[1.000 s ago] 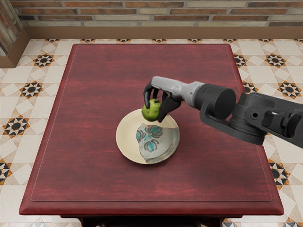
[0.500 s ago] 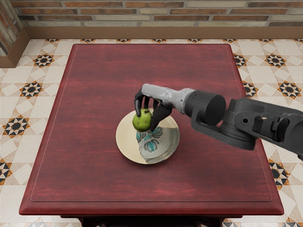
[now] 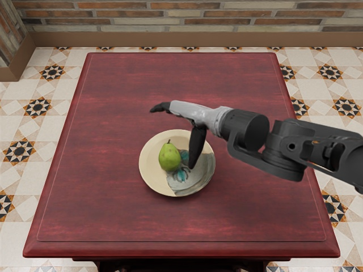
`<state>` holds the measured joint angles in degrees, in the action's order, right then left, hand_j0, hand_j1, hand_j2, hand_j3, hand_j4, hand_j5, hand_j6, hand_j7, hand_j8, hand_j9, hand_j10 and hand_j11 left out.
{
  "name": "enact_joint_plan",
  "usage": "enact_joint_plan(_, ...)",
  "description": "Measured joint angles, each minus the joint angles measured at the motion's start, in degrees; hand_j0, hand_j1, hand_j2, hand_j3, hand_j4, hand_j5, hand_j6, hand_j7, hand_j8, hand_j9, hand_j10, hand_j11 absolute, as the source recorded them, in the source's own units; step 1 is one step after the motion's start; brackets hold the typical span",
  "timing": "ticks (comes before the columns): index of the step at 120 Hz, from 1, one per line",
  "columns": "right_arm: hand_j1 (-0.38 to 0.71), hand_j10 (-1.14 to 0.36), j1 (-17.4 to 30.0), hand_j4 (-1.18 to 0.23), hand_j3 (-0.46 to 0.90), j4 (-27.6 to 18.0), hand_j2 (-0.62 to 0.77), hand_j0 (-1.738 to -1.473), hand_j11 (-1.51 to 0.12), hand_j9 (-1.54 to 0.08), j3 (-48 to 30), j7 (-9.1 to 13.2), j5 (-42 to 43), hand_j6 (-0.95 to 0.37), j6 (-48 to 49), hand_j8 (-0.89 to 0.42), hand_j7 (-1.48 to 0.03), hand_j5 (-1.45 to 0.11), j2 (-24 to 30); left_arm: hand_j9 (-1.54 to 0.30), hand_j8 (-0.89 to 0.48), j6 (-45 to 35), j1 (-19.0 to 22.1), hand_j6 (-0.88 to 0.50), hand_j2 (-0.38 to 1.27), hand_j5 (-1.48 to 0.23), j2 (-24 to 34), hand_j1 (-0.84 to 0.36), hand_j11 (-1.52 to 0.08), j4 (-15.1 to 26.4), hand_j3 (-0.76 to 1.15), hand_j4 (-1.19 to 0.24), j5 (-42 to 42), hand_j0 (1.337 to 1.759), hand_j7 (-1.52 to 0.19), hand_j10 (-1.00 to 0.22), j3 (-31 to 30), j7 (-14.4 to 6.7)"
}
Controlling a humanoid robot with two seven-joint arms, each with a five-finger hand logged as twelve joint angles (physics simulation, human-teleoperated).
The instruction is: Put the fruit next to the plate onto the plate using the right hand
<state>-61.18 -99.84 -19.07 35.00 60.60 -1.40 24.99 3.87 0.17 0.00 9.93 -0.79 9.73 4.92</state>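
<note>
Right hand [image 3: 184, 116] splayed, empty | smooth green pear [image 3: 169, 157] on round glazed plate [image 3: 149, 165]

1 green pear [image 3: 169, 157], 1 plate [image 3: 150, 173], 1 table [image 3: 113, 102], 1 robot hand [image 3: 180, 122]

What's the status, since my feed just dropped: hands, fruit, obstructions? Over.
Right hand open, hovering over round cream plate with teal pattern. Green pear resting on it. Nothing blocking. Left arm unseen.

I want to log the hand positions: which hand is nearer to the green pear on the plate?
Right. The right hand hovers open just beside the pear, on its upper right, apart from it. The left hand is not in view.
</note>
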Motion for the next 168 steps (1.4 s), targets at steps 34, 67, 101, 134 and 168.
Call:
enact_joint_plan(34, -0.32, -0.03, 11.9, -0.03, 0.00, -0.2, 0.02, -1.658, -0.05, -0.05, -21.0, 0.0, -18.0, -0.02, 17.1, -0.02, -0.04, -0.05, 3.1, -0.01, -0.01, 0.0, -0.5, -0.01, 0.00, -0.01, 0.0, 0.34, -0.01, 0.0, 0.00, -0.01, 0.1, 1.658, -0.01, -0.01, 0.0, 0.0)
enact_joint_plan(67, -0.34, -0.01, 17.0, -0.01, 0.00, 0.2, 0.01, -1.658, -0.01, -0.01, -29.1, 0.0, -44.5, -0.01, 34.1, -0.01, -0.01, -0.01, 12.4, -0.01, -0.01, 0.0, -0.4, -0.01, 0.00, -0.01, 0.0, 0.34, -0.01, 0.0, 0.00, -0.01, 0.1, 1.658, -0.01, -0.01, -0.1, 0.0)
enact_joint_plan(101, -0.35, 0.00, 17.0, 0.00, 0.00, 4.4, 0.00, -1.658, 0.00, 0.00, -28.9, 0.0, -59.3, 0.00, 36.3, 0.00, 0.00, 0.00, 23.2, -0.01, -0.01, 0.1, -1.0, -0.01, 0.00, -0.01, 0.0, 0.34, -0.01, 0.3, 0.00, -0.01, 0.1, 1.658, -0.01, -0.01, 0.0, 0.0)
enact_joint_plan(134, -0.35, 0.00, 17.4, 0.00, 0.00, 8.4, 0.00, -1.658, 0.00, 0.00, -28.4, 0.0, -64.9, 0.00, 36.4, 0.00, 0.00, 0.00, 32.1, -0.01, -0.01, 0.1, -1.5, -0.01, 0.00, -0.01, 0.0, 0.34, -0.01, 0.3, 0.00, -0.01, -0.1, 1.658, -0.01, -0.01, 0.5, 0.0)
enact_joint_plan(168, -0.35, 0.00, 17.6, 0.00, 0.00, 9.9, 0.00, -1.658, 0.00, 0.00, -27.5, 0.0, -67.8, 0.00, 36.4, 0.00, 0.00, 0.00, 36.5, -0.01, -0.01, 0.1, -1.5, -0.01, 0.00, -0.01, 0.0, 0.34, -0.01, 0.1, 0.00, -0.01, -0.2, 1.658, -0.01, -0.01, 0.5, 0.0)
